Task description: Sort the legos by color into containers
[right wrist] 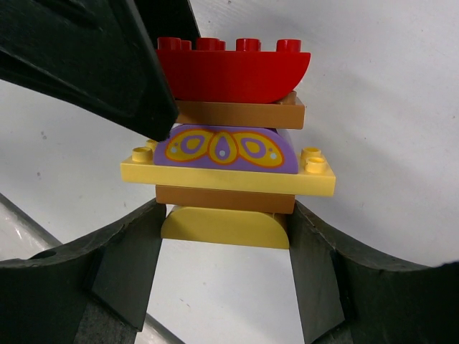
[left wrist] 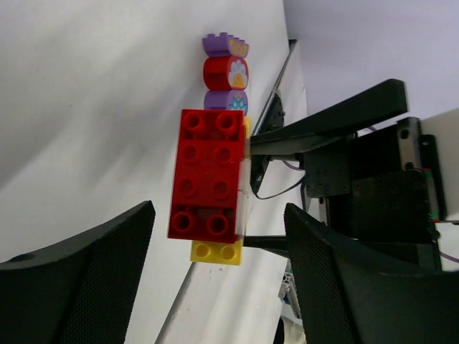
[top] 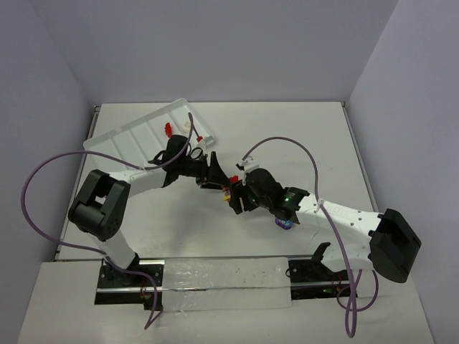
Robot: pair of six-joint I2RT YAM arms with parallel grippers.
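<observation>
My right gripper (right wrist: 224, 215) is shut on a stacked cluster of legos (right wrist: 229, 136), gripping its lowest brown and yellow bricks. Above these come a yellow plate, a patterned purple brick, a brown brick and a red curved brick. The cluster (top: 227, 189) hangs over the table's middle. My left gripper (left wrist: 219, 210) is open and straddles the cluster's red brick (left wrist: 208, 172) without touching it; one of its fingers (right wrist: 93, 57) shows beside the red brick. The white tray (top: 136, 136) of containers lies at the back left, with a red lego (top: 168, 129) in it.
A small purple and red lego stack (left wrist: 226, 72) lies past the held cluster, under the right arm (top: 285, 223). Both arms meet over the table's middle (top: 222, 183). Purple cables loop above each arm.
</observation>
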